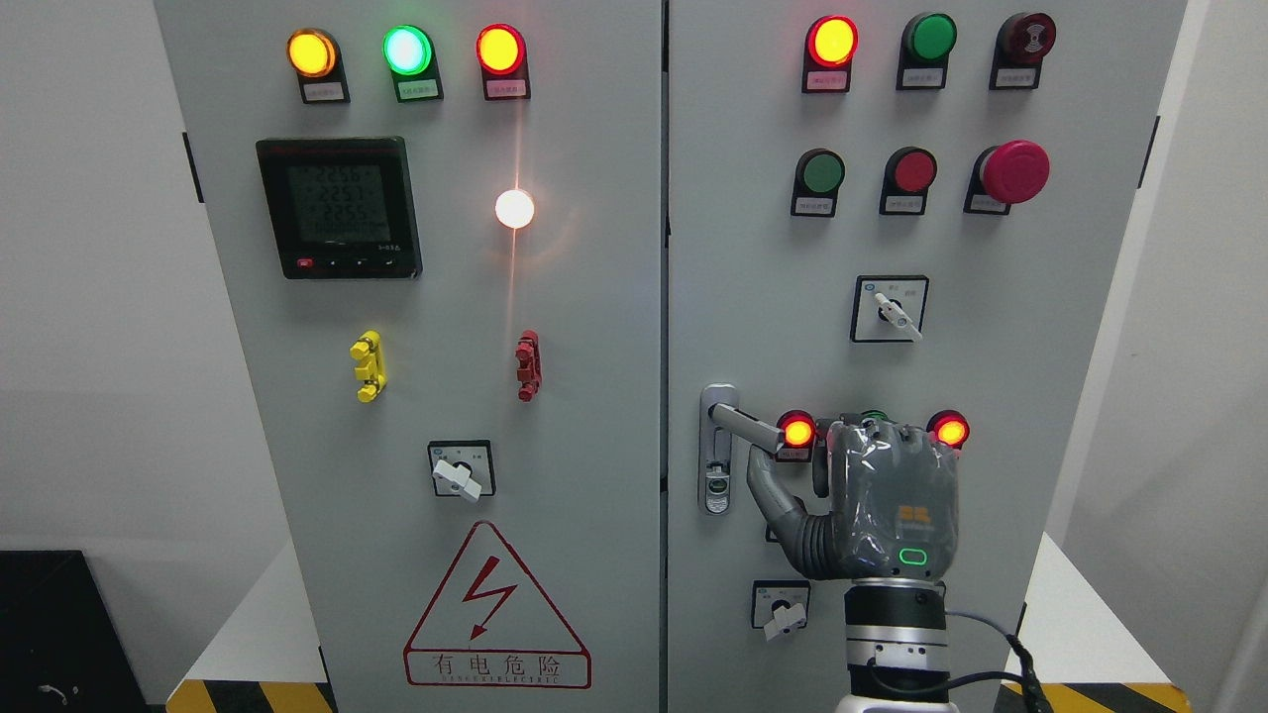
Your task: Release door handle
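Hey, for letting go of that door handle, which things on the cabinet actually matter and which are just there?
Part of the job:
- door handle on the right door
- right hand, beside the handle, thumb under the lever

Just there:
- digital meter
- red mushroom button
- yellow clip
- red clip
- warning triangle
- indicator lamps along the top

Matt grey painted metal cabinet door (763, 337); polished metal door handle (745, 424); right hand (882, 500) showing glossy grey plastic shell.

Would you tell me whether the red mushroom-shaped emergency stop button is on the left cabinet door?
No, the emergency stop button sits on the right cabinet door, upper right.
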You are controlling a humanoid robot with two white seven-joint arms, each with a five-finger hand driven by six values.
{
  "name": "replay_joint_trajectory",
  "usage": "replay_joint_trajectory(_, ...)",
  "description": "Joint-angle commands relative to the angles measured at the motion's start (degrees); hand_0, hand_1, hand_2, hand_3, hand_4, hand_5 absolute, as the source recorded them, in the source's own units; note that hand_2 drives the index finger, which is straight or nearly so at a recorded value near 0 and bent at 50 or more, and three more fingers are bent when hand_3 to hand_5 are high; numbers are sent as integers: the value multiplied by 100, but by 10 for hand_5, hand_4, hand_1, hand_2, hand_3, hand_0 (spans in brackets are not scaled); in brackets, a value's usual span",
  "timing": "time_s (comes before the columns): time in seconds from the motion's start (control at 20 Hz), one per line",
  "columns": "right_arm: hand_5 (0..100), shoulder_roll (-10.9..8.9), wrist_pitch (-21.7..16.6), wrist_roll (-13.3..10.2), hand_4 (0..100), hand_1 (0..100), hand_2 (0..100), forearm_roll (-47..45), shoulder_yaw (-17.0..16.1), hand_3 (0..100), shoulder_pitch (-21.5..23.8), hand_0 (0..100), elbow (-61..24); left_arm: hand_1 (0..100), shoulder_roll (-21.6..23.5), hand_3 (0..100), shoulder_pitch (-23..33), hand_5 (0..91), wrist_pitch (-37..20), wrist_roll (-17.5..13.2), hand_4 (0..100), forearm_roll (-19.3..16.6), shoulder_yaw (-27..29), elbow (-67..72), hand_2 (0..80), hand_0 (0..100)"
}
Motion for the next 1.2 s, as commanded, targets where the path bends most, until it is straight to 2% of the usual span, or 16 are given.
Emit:
replay_joint_trajectory(0.0,1000,-4,-4,-5,988,379,1000,0,-3,1000,-4,399,-32,556,0,0,0,0,-4,-3,0,0,0,0,0,120)
replay_joint_trajectory(1.15,1000,-30,-22,-14,989,376,1000,0,6,1000,31,406,-58,556,0,0,0,0,-4,-3,0,0,0,0,0,120)
